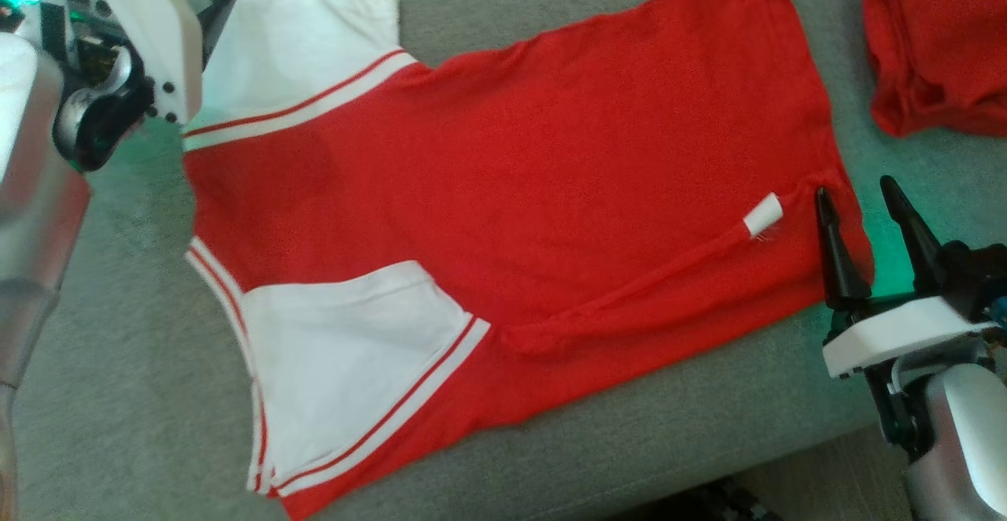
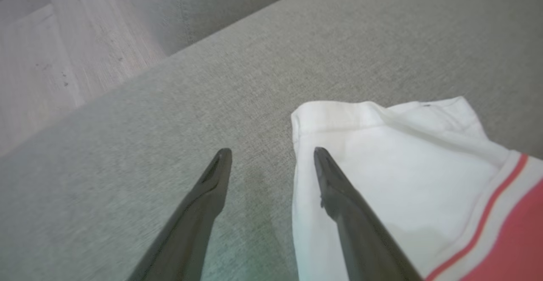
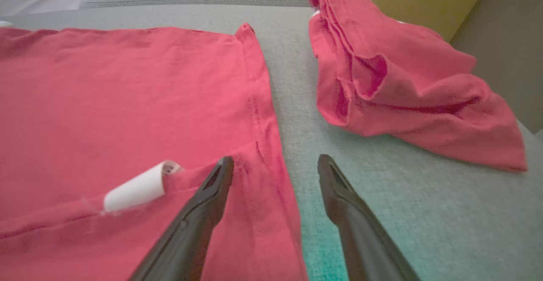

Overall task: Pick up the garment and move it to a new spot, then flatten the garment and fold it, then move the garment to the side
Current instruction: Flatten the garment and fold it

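across the grey sofa cushion (image 1: pixel 118 395) the red and white t-shirt (image 1: pixel 503 190) lies spread nearly flat, sleeves toward my left and hem toward my right. both my pairs of jaws are released and carry nothing. my left gripper (image 2: pixel 272 151) straddles the edge of the far white sleeve (image 2: pixel 403 166), one finger above cloth and one above bare cushion. my right gripper (image 3: pixel 275 158) straddles the hem corner (image 3: pixel 261 179) the same way, just beside the curled white label (image 3: pixel 135 189).

what could go wrong, as i judge it: a raised crease (image 1: pixel 629 301) runs from that label toward the near white sleeve (image 1: pixel 346 348), and a fold made over it would likely press it in. a pinch that takes only the top layer would open the shirt instead of folding it. the near edge lies close to the cushion's front lip (a careless drag could spill it over). the second red garment (image 1: pixel 936 41) sits apart on my right, yet a wide sweep could snag it.

hard to tell: whether any fingertip touches cloth. in the head view my left fingers sit mostly behind the white wrist housing. the shirt's lowest corner and the second garment are cut off by the frame, and i cannot make out the collar.
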Tool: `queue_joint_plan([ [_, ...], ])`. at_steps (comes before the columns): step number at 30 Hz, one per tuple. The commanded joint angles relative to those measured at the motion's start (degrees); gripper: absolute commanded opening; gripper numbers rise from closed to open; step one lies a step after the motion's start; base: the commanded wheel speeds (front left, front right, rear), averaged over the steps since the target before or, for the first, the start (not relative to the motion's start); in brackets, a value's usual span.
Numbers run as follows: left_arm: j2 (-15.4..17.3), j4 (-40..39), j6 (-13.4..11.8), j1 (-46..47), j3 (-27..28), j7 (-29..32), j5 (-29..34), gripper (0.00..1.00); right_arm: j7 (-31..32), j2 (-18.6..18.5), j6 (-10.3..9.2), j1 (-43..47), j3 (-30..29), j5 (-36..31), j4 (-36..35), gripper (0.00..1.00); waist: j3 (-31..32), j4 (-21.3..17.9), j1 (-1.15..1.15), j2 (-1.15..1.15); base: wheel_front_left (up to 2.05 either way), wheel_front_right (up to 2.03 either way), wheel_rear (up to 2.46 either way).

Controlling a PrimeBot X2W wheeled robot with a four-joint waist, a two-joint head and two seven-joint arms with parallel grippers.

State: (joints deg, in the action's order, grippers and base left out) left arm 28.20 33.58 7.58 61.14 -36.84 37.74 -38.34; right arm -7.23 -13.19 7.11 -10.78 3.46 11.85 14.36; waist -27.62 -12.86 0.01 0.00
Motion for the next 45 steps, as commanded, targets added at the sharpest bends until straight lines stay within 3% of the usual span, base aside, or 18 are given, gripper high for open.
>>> queue_joint_plan([
  [1, 2.75, -1.10, -0.10, 3.41, 1.46, -0.27, -0.11, 1.00, -0.79, -0.67, 0.37, -0.04, 0.87, -0.17, -0.88, 1.00, -1.55, -1.66, -0.01, 0.00, 0.00, 0.00, 0.00],
  [10, 4.31, 2.33, -0.09, 5.80, -4.34, -3.46, -1.47, 1.00, -2.40, 0.10, 0.37, -1.29, 1.22, -0.40, 1.52, 1.00, -2.57, -3.31, -0.01, 0.00, 0.00, 0.00, 0.00],
  [11, 4.46, 2.39, -0.09, 5.94, -5.14, -3.29, -1.98, 0.93, -2.56, 0.19, 0.37, -1.38, 1.14, -0.40, 1.81, 1.00, -2.58, -3.41, -0.01, 0.00, 0.00, 0.00, 0.00],
  [12, 4.63, 2.41, -0.09, 6.07, -5.90, -3.12, -2.58, 0.58, -2.72, 0.24, 0.37, -1.45, 1.13, -0.43, 2.09, 1.00, -2.55, -3.49, -0.01, 0.00, 0.00, 0.00, 0.00],
  [15, 5.46, 2.25, -0.09, 6.55, -8.04, -2.94, -4.01, 0.00, -3.07, 0.23, 0.37, -1.66, 0.97, -0.56, 2.82, 1.00, -2.27, -3.70, -0.01, 0.00, 0.00, 0.00, 0.00],
  [24, 7.58, -1.19, -0.09, 8.84, -14.21, -8.03, -6.27, 0.00, -1.92, -0.91, 0.37, -4.53, 2.38, 0.23, 1.57, 1.00, -1.48, -3.26, -0.01, 0.00, 0.00, 0.00, 0.00],
  [27, 7.96, -1.76, -0.09, 9.83, -16.54, -10.21, -6.95, 0.00, 2.92, -2.51, 0.37, -9.10, 5.10, 2.78, 0.30, 1.00, -0.95, -2.77, -0.01, 0.00, 0.00, 0.00, 0.00],
  [30, 7.95, -2.20, -0.09, 10.76, -18.86, -11.78, -7.83, 0.00, 11.72, -4.35, 0.37, -15.93, 8.42, 5.40, 1.09, 1.00, -0.54, -2.07, -0.01, 0.00, 0.00, 0.00, 0.00],
  [37, 7.43, -2.74, -0.09, 12.82, -23.81, -14.46, -10.10, 0.00, 31.28, -5.98, 0.37, -31.63, 15.81, 11.27, 10.92, 1.00, -0.12, 0.20, -0.01, 0.00, 0.00, 0.00, 0.00],
  [45, 6.81, -3.08, -0.09, 15.40, -28.69, -16.82, -12.73, 0.00, 31.90, -5.38, 0.37, -40.40, 18.61, 11.05, 22.21, 1.00, -0.25, 2.64, -0.01, 0.00, 0.00, 0.00, 0.00],
])
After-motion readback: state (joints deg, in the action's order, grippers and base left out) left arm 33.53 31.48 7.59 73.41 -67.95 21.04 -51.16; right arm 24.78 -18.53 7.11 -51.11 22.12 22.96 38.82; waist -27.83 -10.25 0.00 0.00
